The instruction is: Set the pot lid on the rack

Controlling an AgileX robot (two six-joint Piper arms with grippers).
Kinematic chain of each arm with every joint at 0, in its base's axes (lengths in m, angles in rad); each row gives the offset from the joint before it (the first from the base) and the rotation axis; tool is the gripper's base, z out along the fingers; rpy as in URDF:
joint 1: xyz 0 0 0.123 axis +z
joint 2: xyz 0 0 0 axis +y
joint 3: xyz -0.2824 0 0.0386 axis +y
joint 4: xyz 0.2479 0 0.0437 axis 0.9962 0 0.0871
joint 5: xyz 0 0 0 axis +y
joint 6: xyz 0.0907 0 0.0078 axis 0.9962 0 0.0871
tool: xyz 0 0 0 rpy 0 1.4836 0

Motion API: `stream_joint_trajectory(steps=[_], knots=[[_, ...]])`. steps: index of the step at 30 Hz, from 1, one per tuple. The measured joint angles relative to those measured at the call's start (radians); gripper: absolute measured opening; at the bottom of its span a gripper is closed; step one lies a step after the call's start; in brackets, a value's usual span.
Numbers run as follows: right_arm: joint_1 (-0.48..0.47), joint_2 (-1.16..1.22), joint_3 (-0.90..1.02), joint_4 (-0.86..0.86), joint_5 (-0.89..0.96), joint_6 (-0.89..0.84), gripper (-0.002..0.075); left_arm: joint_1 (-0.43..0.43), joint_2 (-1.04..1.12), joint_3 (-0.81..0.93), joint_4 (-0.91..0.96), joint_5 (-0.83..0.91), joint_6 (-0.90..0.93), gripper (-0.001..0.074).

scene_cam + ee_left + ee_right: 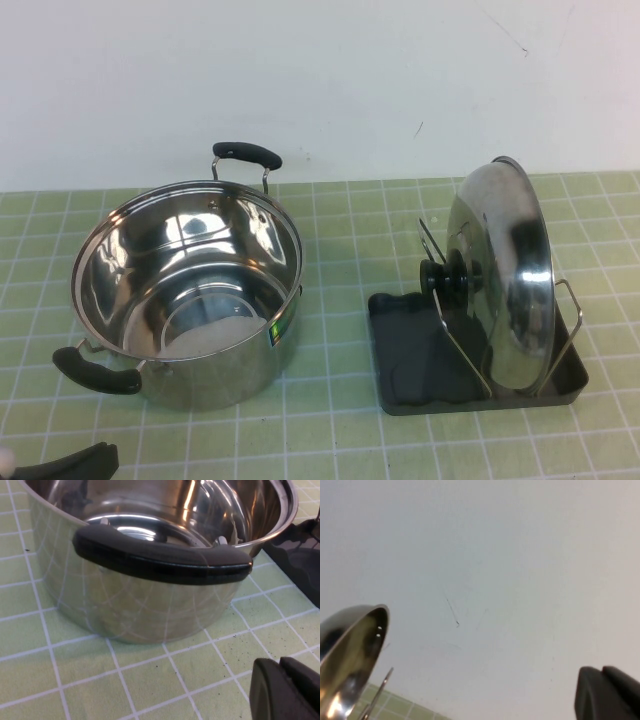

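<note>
The shiny steel pot lid (505, 270) stands on edge in the rack (420, 350), leaning on the wire uprights, its black knob (447, 277) facing the pot. Its rim also shows in the right wrist view (347, 655). The rack is a dark grey tray at the right of the green tiled table. My left gripper (279, 662) is shut and empty, low over the table near the pot's near handle; it shows at the bottom left of the high view (75, 462). My right gripper (601, 671) is shut and empty, raised beside the lid, facing the white wall, and is outside the high view.
A deep steel pot (190, 290) with two black handles stands open at the left of the table; its near handle (160, 555) fills the left wrist view. A corner of the rack (300, 550) shows there too. A white wall runs along the back.
</note>
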Motion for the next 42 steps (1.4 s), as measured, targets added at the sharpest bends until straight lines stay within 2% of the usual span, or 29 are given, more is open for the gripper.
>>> stream_joint_trajectory(steps=[3,7,11,16,20,23,25,30,31,33,36,42], knots=[[0.000,-0.005,0.000,0.025,-0.031,-0.028,-0.0001,0.000,0.000,0.000,0.000,0.002,0.000,-0.0001],[0.000,-0.005,0.005,0.190,-0.063,-0.244,-0.0001,0.000,0.000,0.000,0.000,0.002,0.000,-0.0001],[-0.038,-0.028,0.007,0.222,-0.070,-0.364,-0.0001,0.000,0.000,0.000,0.000,0.002,-0.005,-0.0001],[-0.148,-0.035,0.007,0.227,0.014,-0.386,-0.0001,0.000,0.000,0.000,0.000,0.004,0.006,-0.0001],[-0.223,-0.035,0.007,0.195,0.076,-0.313,-0.0001,0.000,0.000,0.000,0.000,0.004,0.012,-0.0001],[-0.255,-0.035,0.007,-0.064,0.102,-0.038,-0.0001,0.000,0.000,0.000,0.000,0.004,0.014,-0.0001],[-0.262,-0.035,0.007,-0.344,0.127,0.274,-0.0001,0.000,0.000,0.000,0.000,0.004,0.014,-0.0001],[-0.267,-0.035,0.020,-1.198,0.300,1.314,-0.0001,0.000,0.000,0.000,0.000,0.004,0.014,-0.0001],[-0.267,-0.035,0.030,-1.369,0.356,1.498,-0.0001,0.000,0.000,0.000,0.000,0.004,0.015,-0.0001],[-0.267,-0.035,0.058,-1.560,0.447,1.751,-0.0001,0.000,0.000,0.000,0.000,0.004,0.022,-0.0001],[-0.267,-0.035,0.114,-1.703,0.549,1.945,-0.0001,0.000,0.000,0.000,0.000,0.004,0.027,-0.0001],[-0.267,-0.037,0.147,-1.718,0.581,2.024,-0.0001,0.000,0.000,0.000,0.000,0.004,0.029,-0.0001]])
